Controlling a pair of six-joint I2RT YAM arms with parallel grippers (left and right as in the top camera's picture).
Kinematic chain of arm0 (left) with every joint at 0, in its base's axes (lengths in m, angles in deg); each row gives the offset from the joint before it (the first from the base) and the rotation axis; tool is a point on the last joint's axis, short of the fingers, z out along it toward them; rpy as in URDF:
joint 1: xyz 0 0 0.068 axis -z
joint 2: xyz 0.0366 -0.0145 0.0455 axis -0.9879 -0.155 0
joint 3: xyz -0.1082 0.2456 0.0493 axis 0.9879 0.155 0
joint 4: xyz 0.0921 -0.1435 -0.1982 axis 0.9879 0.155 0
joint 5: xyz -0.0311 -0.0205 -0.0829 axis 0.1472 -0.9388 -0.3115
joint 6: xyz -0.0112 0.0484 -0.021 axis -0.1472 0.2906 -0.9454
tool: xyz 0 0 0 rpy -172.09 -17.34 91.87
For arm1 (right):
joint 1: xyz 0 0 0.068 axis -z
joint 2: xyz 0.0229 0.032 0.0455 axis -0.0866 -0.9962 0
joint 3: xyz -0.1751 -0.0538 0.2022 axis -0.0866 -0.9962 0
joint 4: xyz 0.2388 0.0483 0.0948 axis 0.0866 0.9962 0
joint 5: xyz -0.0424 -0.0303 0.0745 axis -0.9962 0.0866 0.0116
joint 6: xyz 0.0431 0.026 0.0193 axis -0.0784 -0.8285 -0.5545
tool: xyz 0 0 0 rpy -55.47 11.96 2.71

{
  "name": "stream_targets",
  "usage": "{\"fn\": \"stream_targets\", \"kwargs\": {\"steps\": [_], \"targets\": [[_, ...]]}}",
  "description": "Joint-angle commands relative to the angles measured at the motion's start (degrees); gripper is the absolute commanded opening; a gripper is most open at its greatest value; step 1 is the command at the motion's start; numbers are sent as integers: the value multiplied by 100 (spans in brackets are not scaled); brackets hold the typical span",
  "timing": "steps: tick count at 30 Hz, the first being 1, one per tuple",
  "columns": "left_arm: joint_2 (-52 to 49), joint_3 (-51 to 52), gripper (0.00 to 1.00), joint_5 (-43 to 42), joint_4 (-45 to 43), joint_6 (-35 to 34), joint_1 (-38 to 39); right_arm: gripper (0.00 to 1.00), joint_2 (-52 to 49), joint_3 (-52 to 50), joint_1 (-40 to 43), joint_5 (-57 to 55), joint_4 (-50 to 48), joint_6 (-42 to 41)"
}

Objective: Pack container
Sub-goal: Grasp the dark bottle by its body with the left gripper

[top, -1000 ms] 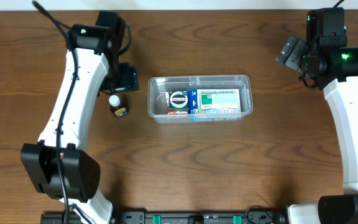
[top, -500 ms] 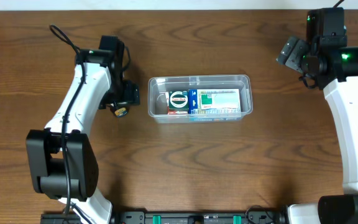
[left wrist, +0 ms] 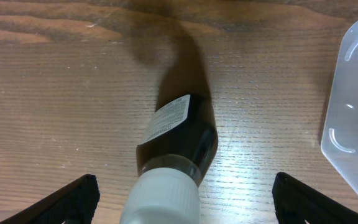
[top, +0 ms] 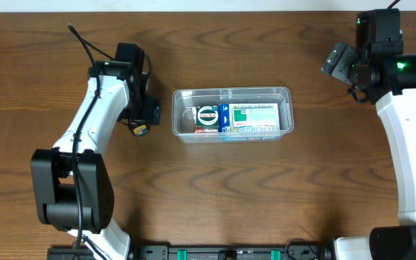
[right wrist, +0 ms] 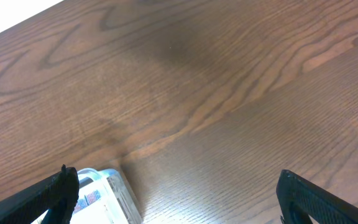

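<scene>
**A:** Which arm is nearer?

**B:** Left. The left end effector [top: 141, 119] hangs over the small dark bottle [left wrist: 179, 134]. Its fingers are spread wide, one on each side of the bottle, and neither touches it. Nothing is held.

**A:** Bottle axis?

**B:** It looks upright on the bench [top: 215, 195], with the white cap [left wrist: 163, 196] nearest the end effector. The bottle sits straight ahead in the gap. My read is that the next move depends on that centring.

**A:** Container?

**B:** The clear container [top: 231, 90] is near, off to that end effector's right, and apart from the bottle. Its rounded corner shows at the wrist view's edge. A green-and-white carton [top: 255, 115] lies inside.

**A:** Right arm?

**B:** The right end effector [top: 336, 59] is well apart, beyond the container's other end. Its fingers are spread and empty.
</scene>
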Motion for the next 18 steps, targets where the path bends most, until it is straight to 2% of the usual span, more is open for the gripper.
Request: {"fn": "stream_targets", "kwargs": {"steps": [1, 3, 6, 11, 15, 18], "targets": [[-33, 15, 80, 90, 28, 249, -31, 99, 22, 22, 26, -83, 7, 66], [-33, 15, 72, 90, 28, 267, -31, 99, 22, 22, 26, -83, 7, 66], [-33, 15, 51, 90, 28, 264, -31, 99, 22, 22, 26, -83, 7, 66], [-33, 15, 47, 90, 70, 262, -28, 99, 22, 22, 26, -83, 7, 66], [-33, 15, 30, 87, 177, 234, -28, 99, 22, 22, 26, -83, 7, 66], [-33, 15, 21, 87, 227, 72, -31, 99, 22, 22, 26, -83, 7, 66]]}}
